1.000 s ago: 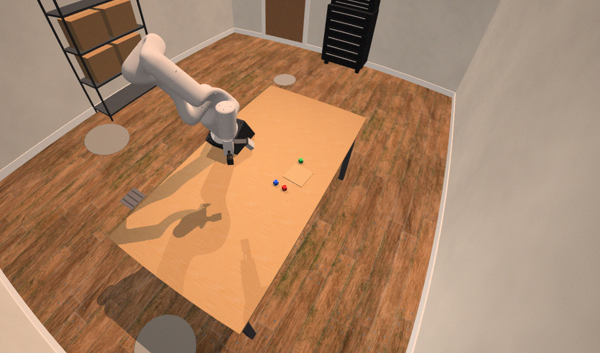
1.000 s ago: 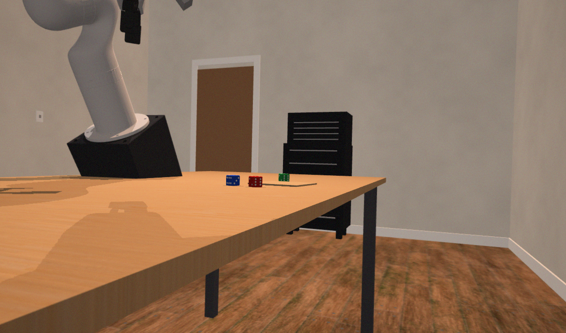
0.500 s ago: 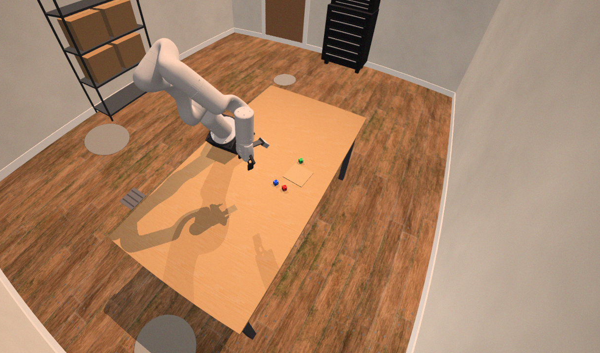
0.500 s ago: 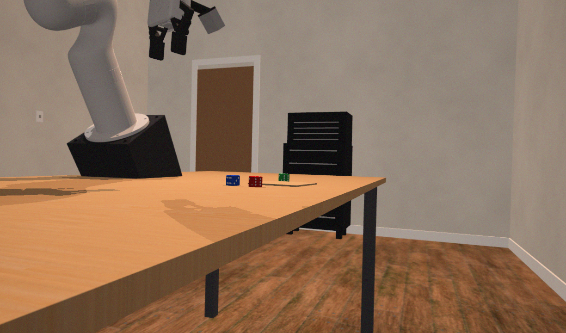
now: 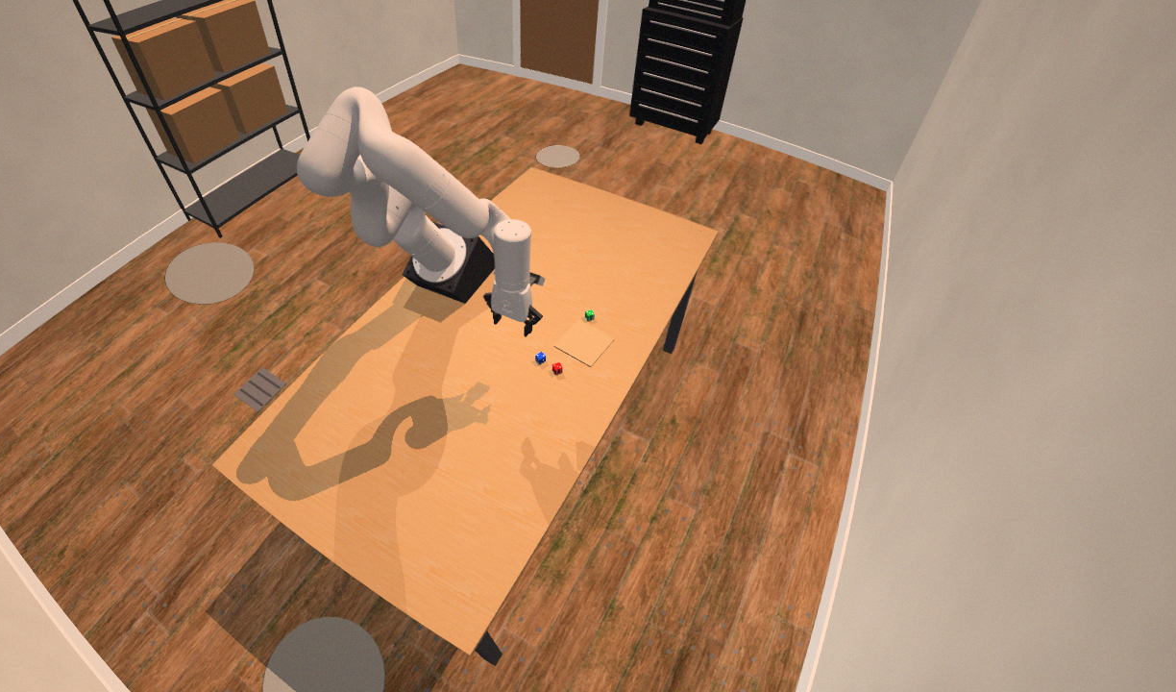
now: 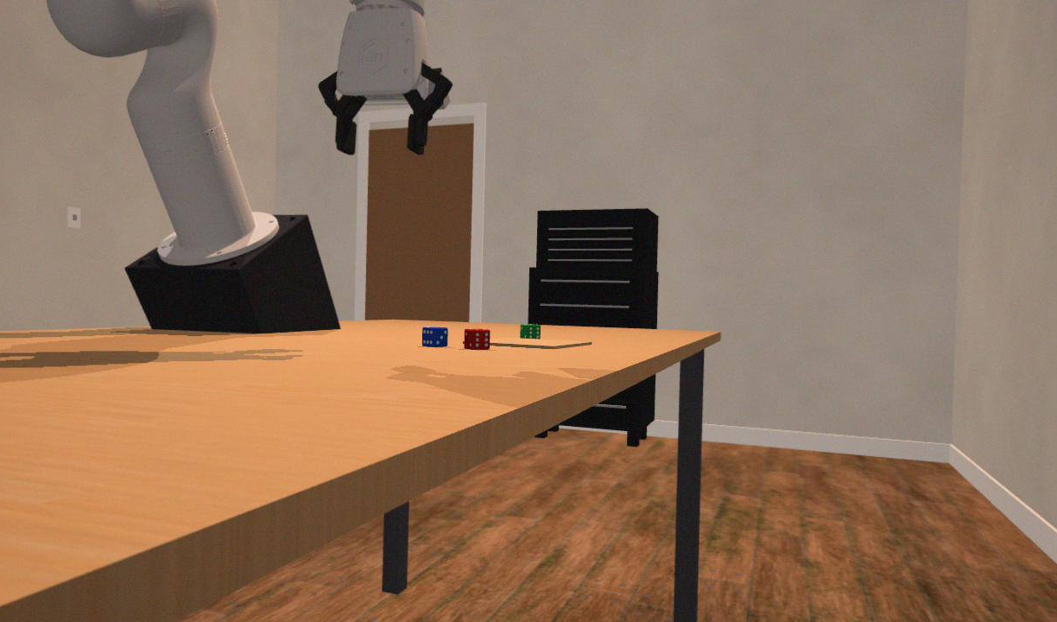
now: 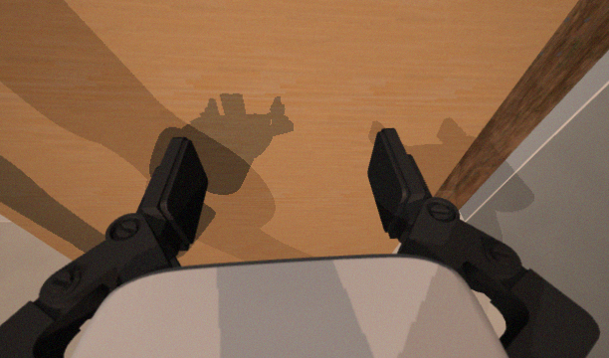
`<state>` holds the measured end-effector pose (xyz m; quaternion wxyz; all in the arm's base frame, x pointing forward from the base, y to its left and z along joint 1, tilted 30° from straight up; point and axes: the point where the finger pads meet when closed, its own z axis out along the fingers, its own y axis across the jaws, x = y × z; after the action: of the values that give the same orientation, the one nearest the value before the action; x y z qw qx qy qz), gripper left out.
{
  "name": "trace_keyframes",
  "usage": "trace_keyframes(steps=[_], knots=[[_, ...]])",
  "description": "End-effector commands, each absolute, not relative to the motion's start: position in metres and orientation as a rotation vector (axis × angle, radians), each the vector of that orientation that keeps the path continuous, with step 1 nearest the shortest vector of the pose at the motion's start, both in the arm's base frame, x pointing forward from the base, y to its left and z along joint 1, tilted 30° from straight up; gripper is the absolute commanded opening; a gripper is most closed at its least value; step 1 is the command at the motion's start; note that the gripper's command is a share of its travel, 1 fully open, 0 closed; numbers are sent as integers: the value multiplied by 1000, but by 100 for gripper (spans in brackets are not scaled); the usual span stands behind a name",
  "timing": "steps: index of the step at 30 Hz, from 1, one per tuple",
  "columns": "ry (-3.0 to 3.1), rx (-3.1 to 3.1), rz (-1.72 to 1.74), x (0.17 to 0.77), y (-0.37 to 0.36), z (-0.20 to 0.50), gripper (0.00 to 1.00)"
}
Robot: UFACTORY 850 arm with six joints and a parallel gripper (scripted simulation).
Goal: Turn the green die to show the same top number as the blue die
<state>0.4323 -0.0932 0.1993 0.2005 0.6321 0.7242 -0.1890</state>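
Overhead, the gripper (image 5: 514,323) hangs high above the wooden table (image 5: 420,481), its black fingers spread wide with nothing between them. The green die (image 5: 589,315) sits on bare table just beside the far corner of the mat (image 5: 584,344) — off it, not on it. The mat is a thin, flat square, almost the same tan as the tabletop. The blue die (image 5: 539,358) and red die (image 5: 556,368) lie near each other by the mat's opposite side, apart from it and from one another.

The exterior view shows what the top one cannot: white pips on the dice's side faces, the blue die (image 6: 434,336), red die (image 6: 477,339) and green die (image 6: 529,331) all flat on the table, and the mat (image 6: 543,344) as a slim dark-edged sheet. A faint embossed logo marks the gripper's (image 6: 382,142) pale housing; it is not readable. The top faces' numbers are too small to tell.

The wrist view shows only smooth wood grain, shadows and the matte black fingers — no dice.
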Motion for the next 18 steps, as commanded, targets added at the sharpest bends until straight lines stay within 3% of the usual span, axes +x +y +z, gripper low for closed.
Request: trace_keyframes(steps=[1, 18], knots=[[2189, 1597, -570, 452, -81, 172, 100], [2607, 1019, -663, 484, -37, 79, 100]])
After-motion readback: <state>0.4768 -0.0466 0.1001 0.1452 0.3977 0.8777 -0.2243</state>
